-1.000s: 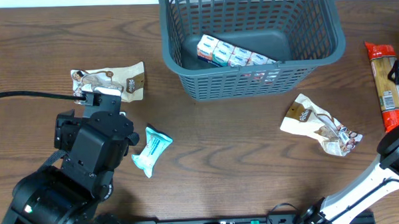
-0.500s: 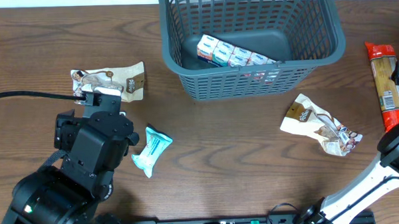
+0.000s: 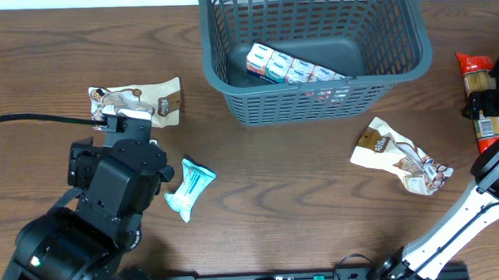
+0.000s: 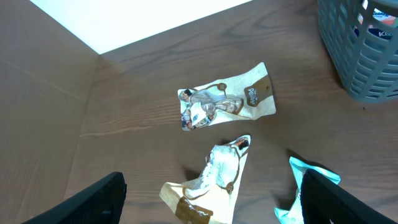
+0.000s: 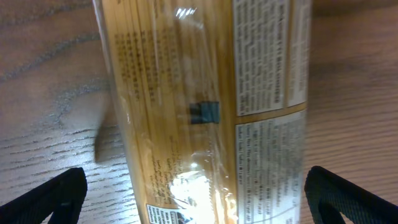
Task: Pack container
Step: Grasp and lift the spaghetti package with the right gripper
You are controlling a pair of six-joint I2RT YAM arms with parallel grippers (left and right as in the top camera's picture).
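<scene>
The dark grey-blue slotted container (image 3: 231,78) stands at the back centre and holds a row of small white boxes (image 3: 290,69); its corner shows in the left wrist view (image 4: 367,56). My left gripper (image 4: 214,202) is open, with a cream snack packet (image 4: 211,180) lying on the table well below its fingers. My left arm (image 3: 114,190) hides that packet from overhead. My right gripper (image 3: 489,102) is open and low over a long spaghetti packet (image 3: 478,74), its fingers either side of the packet (image 5: 205,106).
A second cream packet (image 3: 136,102) lies beyond the left gripper and shows in the left wrist view (image 4: 227,102). A teal packet (image 3: 187,189) lies right of the left arm. A crumpled cream packet (image 3: 404,161) lies at the right, in front of the container.
My right gripper has moved in over the spaghetti packet at the far right. The left arm and the packets have not moved.
</scene>
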